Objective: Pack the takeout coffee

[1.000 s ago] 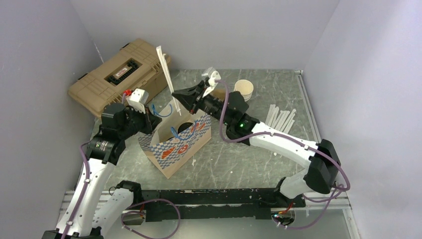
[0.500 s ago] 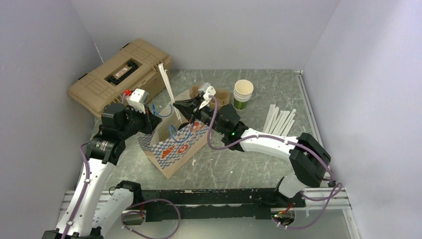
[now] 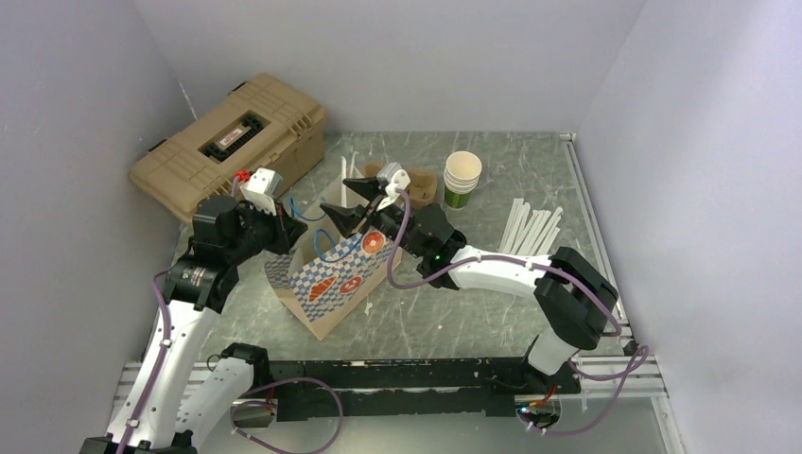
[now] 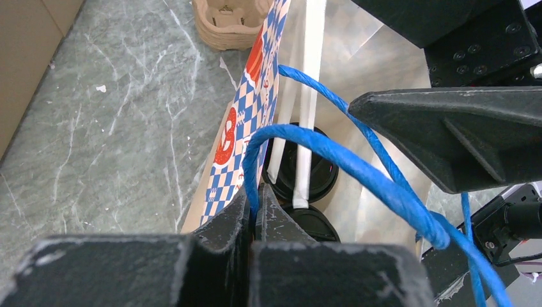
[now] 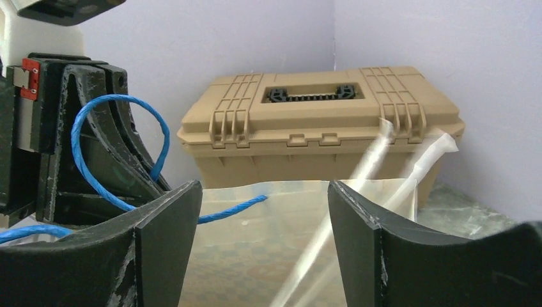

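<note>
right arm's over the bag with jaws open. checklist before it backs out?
1. Grip: left gripper shut on the bag's blue handle: ok.
2. Release: right gripper open, nothing held: ok.
3. Load: takeout coffee inside the bag, black lid on: ok.
4. Extras: straws inside the bag: ok.
5. Clearance: straws free of the right gripper: cannot tell; the right wrist view shows them close beside one side of it.
6. Bag upright, mouth open: ok.
</note>
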{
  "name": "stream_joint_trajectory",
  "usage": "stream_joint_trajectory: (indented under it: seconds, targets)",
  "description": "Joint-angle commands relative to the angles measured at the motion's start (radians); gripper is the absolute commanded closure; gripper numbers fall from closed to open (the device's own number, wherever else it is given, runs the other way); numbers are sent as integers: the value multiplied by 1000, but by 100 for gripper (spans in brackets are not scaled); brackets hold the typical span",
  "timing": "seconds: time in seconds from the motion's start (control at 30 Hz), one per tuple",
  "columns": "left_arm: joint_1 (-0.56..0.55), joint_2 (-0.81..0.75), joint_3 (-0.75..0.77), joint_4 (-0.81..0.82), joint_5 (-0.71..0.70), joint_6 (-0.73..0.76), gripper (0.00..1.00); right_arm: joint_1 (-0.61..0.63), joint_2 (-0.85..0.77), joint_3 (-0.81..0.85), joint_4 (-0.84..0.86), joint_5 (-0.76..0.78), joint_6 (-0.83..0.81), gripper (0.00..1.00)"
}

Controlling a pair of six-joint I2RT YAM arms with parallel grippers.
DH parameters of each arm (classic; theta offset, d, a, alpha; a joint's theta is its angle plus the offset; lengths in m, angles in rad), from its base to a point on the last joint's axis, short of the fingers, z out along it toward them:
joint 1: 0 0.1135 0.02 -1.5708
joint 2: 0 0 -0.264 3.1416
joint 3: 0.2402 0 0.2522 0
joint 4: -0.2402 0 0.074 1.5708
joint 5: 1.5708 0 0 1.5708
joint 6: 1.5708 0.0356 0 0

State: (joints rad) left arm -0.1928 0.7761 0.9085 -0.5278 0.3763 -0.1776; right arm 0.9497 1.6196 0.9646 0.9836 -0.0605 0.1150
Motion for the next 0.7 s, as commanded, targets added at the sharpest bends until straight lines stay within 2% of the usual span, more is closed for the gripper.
stream_joint_trajectory:
  seconds: [0.0, 0.17, 0.3, 0.43, 0.67]
  targets:
    - [5, 1, 8, 23, 9, 6, 100, 1, -34, -16, 56, 20, -28, 23]
    - [7, 5, 9, 22, 4, 6, 100, 1, -111, -43, 30, 21, -33, 22]
    - [14, 13, 12, 24, 3, 7, 100, 1, -204, -53, -69, 41, -44, 20]
    - [28, 32, 21, 38, 15, 8, 95, 1, -319, -36, -270, 48, -86, 15]
    - [29, 43, 37, 69, 23, -17, 80, 1, -510, -80, -411, 94, -142, 10]
